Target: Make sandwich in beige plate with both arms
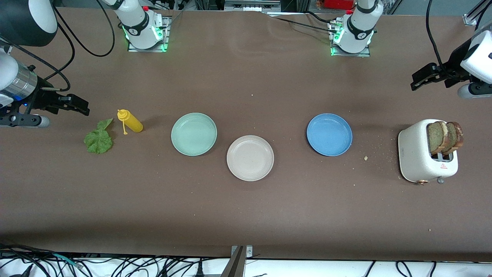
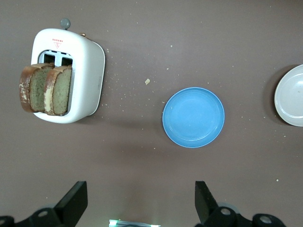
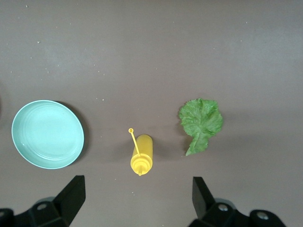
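Note:
The beige plate [image 1: 250, 158] lies bare mid-table; its edge shows in the left wrist view [image 2: 291, 96]. Two brown-crusted bread slices [image 1: 445, 137] stand in a white toaster [image 1: 417, 154] at the left arm's end and show in the left wrist view [image 2: 47, 89]. A green lettuce leaf [image 1: 99, 139] lies at the right arm's end and shows in the right wrist view [image 3: 201, 122]. My left gripper [image 1: 417, 81] [image 2: 140, 203] is open and empty over the table beside the toaster. My right gripper [image 1: 82, 107] [image 3: 137, 201] is open and empty over the table beside the lettuce.
A yellow squeeze bottle [image 1: 130, 120] [image 3: 142, 156] lies beside the lettuce. A mint green plate [image 1: 194, 134] [image 3: 47, 134] and a blue plate [image 1: 329, 134] [image 2: 193, 117] flank the beige plate, both a little farther from the front camera. Crumbs lie near the toaster [image 2: 87, 71].

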{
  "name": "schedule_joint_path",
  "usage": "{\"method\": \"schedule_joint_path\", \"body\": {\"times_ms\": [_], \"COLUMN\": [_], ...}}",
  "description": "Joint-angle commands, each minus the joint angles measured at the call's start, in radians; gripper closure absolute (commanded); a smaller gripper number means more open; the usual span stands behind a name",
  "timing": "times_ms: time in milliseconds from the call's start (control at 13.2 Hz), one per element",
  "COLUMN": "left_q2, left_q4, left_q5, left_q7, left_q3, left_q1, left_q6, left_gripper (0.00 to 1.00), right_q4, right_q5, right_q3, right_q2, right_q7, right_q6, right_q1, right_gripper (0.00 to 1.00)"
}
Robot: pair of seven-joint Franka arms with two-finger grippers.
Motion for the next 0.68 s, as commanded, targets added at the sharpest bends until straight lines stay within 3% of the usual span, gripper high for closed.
{"method": "schedule_joint_path", "body": {"times_ms": [0, 608], "left_q2": [0.011, 0.013], "left_q4": [0.028, 0.025], "left_q5": [-0.001, -0.001], "left_q7": [0.021, 0.019], "left_q3": [0.005, 0.005], "left_q1": [-0.002, 0.001], "left_q6": [-0.014, -0.009], "left_gripper": [0.00, 0.00], "right_q4": [-0.028, -0.028], "right_q5": [0.015, 0.015], "right_q3": [0.000, 0.000], "right_q2": [-0.022, -0.022], "right_q7": [0.009, 0.009], "right_q6": [0.013, 0.013], "right_q1": [-0.002, -0.002], "right_gripper": [0.00, 0.00]}}
